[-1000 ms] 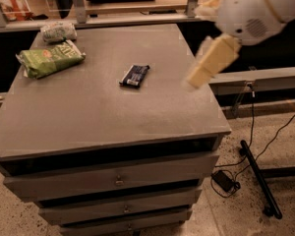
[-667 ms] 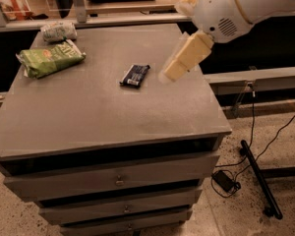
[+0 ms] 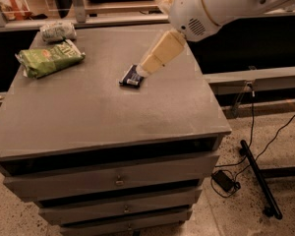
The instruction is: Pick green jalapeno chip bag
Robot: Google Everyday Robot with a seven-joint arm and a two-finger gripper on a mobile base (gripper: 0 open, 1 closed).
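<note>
The green jalapeno chip bag [image 3: 49, 58] lies flat at the back left of the grey cabinet top [image 3: 103, 112]. It is bright green with white lettering. My gripper [image 3: 146, 68] reaches down from the white arm [image 3: 211, 6] at the upper right. Its cream tip hangs just over the right end of a slim dark wrapped bar [image 3: 131, 76] near the middle of the top. The gripper is well to the right of the green bag and holds nothing that I can see.
A smaller pale grey-white can [image 3: 58, 32] lies behind the green bag at the back left corner. The cabinet has drawers [image 3: 118, 181] below. A black stand and cables [image 3: 258, 176] lie on the floor to the right. A rail [image 3: 255, 77] runs to the right.
The arm has swung left across the cabinet top, from over the right edge to above the dark bar. The bag, the can and the bar have not moved.
</note>
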